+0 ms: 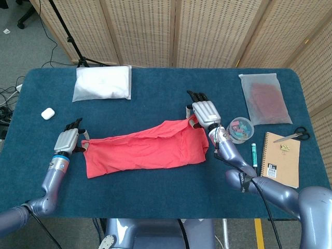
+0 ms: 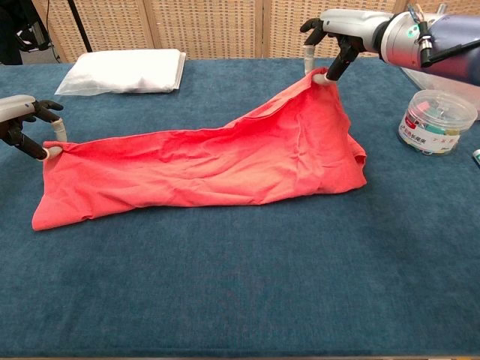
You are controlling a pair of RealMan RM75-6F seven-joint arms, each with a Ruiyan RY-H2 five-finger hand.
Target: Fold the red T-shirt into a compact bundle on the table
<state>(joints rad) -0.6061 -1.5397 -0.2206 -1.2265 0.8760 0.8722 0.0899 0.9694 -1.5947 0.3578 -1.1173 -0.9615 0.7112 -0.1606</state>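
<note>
The red T-shirt (image 1: 142,149) (image 2: 210,169) lies folded lengthwise as a long band across the middle of the blue table (image 1: 155,98). My left hand (image 1: 68,140) (image 2: 26,124) pinches the band's upper left corner, low over the table. My right hand (image 1: 203,114) (image 2: 341,34) pinches the upper right corner and holds it lifted, so the top layer is stretched taut and slopes up toward it. The lower edge of the shirt rests on the table.
A white padded bag (image 1: 102,83) lies at the back left, and a small white case (image 1: 47,113) sits at the left edge. Right of the shirt stand a clear tub of clips (image 1: 238,129), a marker (image 1: 254,154), a notebook (image 1: 281,159), scissors (image 1: 293,136) and a frosted pouch (image 1: 264,98).
</note>
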